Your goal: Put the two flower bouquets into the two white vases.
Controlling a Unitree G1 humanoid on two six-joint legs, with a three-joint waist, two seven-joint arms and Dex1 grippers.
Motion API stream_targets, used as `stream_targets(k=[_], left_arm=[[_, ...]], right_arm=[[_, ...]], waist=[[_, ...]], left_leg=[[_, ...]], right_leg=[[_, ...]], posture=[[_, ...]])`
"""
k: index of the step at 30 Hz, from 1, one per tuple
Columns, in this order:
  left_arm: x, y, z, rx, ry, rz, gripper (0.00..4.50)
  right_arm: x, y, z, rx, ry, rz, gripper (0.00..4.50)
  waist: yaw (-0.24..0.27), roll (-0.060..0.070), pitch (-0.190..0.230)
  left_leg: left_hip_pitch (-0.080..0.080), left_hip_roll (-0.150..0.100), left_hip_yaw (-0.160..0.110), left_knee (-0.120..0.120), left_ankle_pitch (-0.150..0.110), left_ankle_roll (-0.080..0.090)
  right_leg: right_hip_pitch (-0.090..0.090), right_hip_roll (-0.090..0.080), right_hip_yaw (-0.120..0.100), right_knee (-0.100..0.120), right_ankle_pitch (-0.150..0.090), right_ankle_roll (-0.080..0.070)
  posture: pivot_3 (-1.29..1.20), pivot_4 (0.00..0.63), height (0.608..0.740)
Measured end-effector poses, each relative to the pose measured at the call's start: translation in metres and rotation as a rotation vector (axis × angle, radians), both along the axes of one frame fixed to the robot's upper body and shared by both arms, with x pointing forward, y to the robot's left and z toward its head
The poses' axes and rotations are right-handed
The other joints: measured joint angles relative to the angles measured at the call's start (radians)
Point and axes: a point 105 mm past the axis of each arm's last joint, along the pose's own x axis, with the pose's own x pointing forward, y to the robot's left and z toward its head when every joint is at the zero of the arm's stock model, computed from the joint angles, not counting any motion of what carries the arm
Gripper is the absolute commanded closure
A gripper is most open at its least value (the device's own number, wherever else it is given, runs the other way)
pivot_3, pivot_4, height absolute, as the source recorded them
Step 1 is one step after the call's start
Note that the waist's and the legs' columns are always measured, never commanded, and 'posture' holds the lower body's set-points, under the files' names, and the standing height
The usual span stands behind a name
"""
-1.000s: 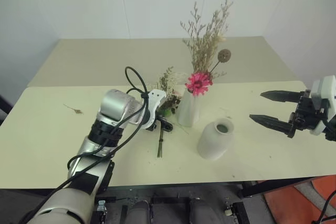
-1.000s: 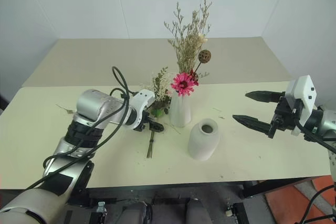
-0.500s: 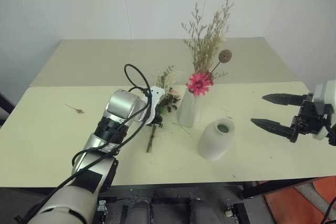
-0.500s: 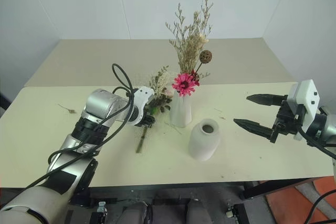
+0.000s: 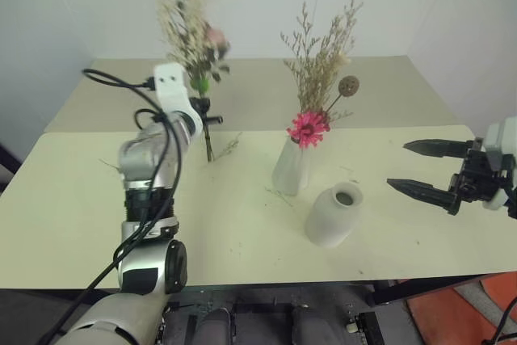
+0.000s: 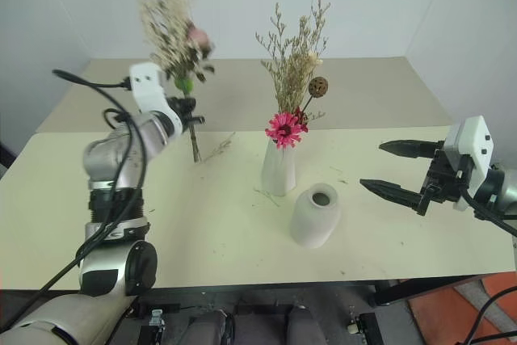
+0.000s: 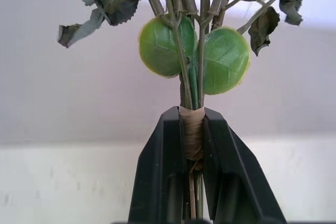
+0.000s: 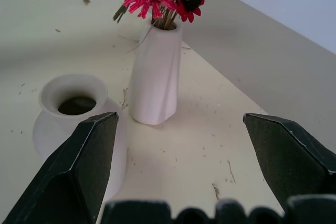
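On the pale cream table (image 5: pixel 73 199), the tall narrow matte white cone vase (image 5: pixel 291 169) already carries the slim bouquet of bright pink daisy, brown seed ball and beige grasses (image 5: pixel 319 78); its stems sit inside the small mouth and the grasses rise upright well above it. Half the task reads as done.

Just beside that vase, toward the robot and its right, stands the shorter, rounded egg-shaped white vase (image 5: pixel 331 214). Its dark mouth is open and holds nothing.

Left gripper (image 7: pixel 191 129): black fingers clamped on the twine-wrapped stems of the fuller bouquet of pale pink roses, cream sprigs and green leaves (image 5: pixel 192 30). The bouquet is held upright in the air, off the table, well apart from both vases and on the robot's left side of them. Stem ends hang below the fingers. Two round green leaves show just above the wrap in the left wrist view.

Right gripper (image 5: pixel 426 169): black fingers spread wide, grasping nothing, hovering above the table to the right of the egg vase, pointing toward it.

Left to do, by judgement: carry the fuller bouquet across to the egg vase, line the stem ends over the small mouth, lower and release. The narrow opening leaves little margin.
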Motion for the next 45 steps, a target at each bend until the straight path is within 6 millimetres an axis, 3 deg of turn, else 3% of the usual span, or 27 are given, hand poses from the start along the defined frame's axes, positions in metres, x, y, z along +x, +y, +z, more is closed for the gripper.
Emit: stream_targets(k=[6,10,18,20,27,33,38,45], left_arm=[[-0.049,-0.024,0.05,0.008,-0.232,-0.425,4.35],[-0.082,-0.037,0.067,-0.018,-0.294,-0.715,4.35],[-0.122,-0.047,0.083,-0.065,-0.388,-1.023,4.35],[-0.126,-0.053,0.082,-0.079,-0.387,-1.077,4.35],[-0.132,-0.114,0.062,-0.097,-0.331,-1.32,4.35],[-0.132,-0.156,0.047,-0.112,-0.375,-1.412,4.35],[-0.132,-0.178,0.044,-0.108,-0.452,-1.411,4.35],[-0.129,-0.201,0.03,-0.112,-0.418,-1.416,4.35]], right_arm=[[0.002,-0.004,-0.001,-0.009,0.023,0.0,0.0],[-0.001,-0.01,-0.002,0.016,0.054,-0.007,0.0],[-0.03,-0.034,-0.013,0.024,0.161,-0.033,0.0],[-0.036,-0.038,-0.014,0.01,0.173,-0.036,0.0],[-0.041,-0.04,-0.013,-0.002,0.173,-0.038,0.0],[-0.044,-0.038,-0.013,-0.017,0.174,-0.038,0.0],[-0.047,-0.038,-0.011,-0.018,0.162,-0.054,0.0],[-0.047,-0.036,-0.013,-0.01,0.155,-0.069,0.0]], waist=[[-0.002,0.0,0.0],[-0.003,0.0,0.0],[-0.002,0.0,0.0],[-0.002,0.0,0.0],[-0.004,0.0,0.0],[-0.004,0.0,0.0],[-0.003,0.0,0.0],[-0.003,0.0,0.0]], left_leg=[[0.001,0.0,0.0,0.0,0.0,0.0],[0.001,0.0,0.0,0.001,0.0,0.0],[0.001,0.0,0.0,0.002,0.0,0.0],[0.002,0.0,0.0,0.002,0.0,0.0],[0.007,0.0,0.001,0.003,0.0,0.0],[0.007,0.0,0.001,0.003,0.0,0.0],[0.006,0.0,0.001,0.003,0.0,0.0],[0.007,0.0,0.001,0.003,0.0,0.0]], right_leg=[[0.001,0.001,0.0,0.0,0.0,0.0],[0.001,0.001,0.0,0.0,0.0,0.0],[0.002,0.001,0.0,0.0,0.0,0.0],[0.003,0.001,0.0,0.0,-0.001,0.001],[0.01,0.002,0.0,-0.001,-0.005,0.008],[0.01,0.002,0.0,-0.002,-0.005,0.008],[0.011,0.002,0.0,-0.003,-0.005,0.008],[0.012,0.002,0.0,-0.003,-0.006,0.009]], posture=[[0.0,0.15,0.74],[0.0,0.15,0.74],[0.0,0.15,0.74],[0.0,0.15,0.74],[0.0,0.15,0.74],[0.0,0.15,0.74],[0.0,0.15,0.74],[0.0,0.15,0.74]])
